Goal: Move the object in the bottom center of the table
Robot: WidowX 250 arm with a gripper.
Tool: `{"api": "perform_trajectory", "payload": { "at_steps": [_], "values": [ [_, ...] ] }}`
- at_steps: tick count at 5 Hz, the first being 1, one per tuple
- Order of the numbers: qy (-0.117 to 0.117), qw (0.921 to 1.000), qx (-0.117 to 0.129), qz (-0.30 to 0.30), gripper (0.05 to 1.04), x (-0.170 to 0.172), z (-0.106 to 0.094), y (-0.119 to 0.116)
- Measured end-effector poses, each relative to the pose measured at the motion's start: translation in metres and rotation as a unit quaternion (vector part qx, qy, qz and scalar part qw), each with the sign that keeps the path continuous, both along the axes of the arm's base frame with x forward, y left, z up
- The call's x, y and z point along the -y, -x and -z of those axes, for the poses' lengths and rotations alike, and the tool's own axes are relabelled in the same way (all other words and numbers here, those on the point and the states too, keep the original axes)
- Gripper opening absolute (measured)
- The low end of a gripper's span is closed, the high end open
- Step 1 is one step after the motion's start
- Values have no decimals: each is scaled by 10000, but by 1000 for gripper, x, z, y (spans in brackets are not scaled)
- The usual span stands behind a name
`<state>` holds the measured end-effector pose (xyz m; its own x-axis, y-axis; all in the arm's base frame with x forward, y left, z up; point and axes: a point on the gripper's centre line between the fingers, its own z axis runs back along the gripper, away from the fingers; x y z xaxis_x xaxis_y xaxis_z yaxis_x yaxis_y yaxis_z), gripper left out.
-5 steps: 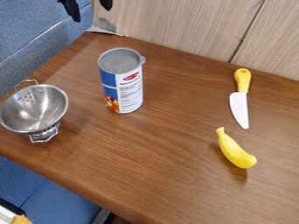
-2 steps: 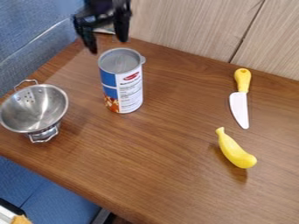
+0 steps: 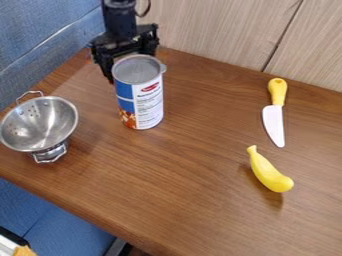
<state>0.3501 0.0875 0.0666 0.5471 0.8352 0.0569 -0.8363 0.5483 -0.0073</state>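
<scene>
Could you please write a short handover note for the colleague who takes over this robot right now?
Gripper: open, close behind the blue-and-white cylindrical can with grey lid; contact unclear.
Things: can upright, left of centre; yellow banana-shaped toy lower right; white-bladed knife with yellow handle above it; shiny metal colander at left.
Done: gripper is at the can, which stands on the brown wooden table, not lifted.
Left: grasp and move. The can is probably meant, though it is not at bottom centre; please confirm.
</scene>
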Motion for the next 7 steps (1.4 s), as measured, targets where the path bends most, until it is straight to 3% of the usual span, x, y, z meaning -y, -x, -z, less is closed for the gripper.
{"api": "perform_trajectory", "payload": {
  "at_steps": [3,7],
  "values": [
    [-159,9972,67,727,1001,40,-6,44],
    [-259,9797,27,1988,1001,95,-4,106]
  ]
}}
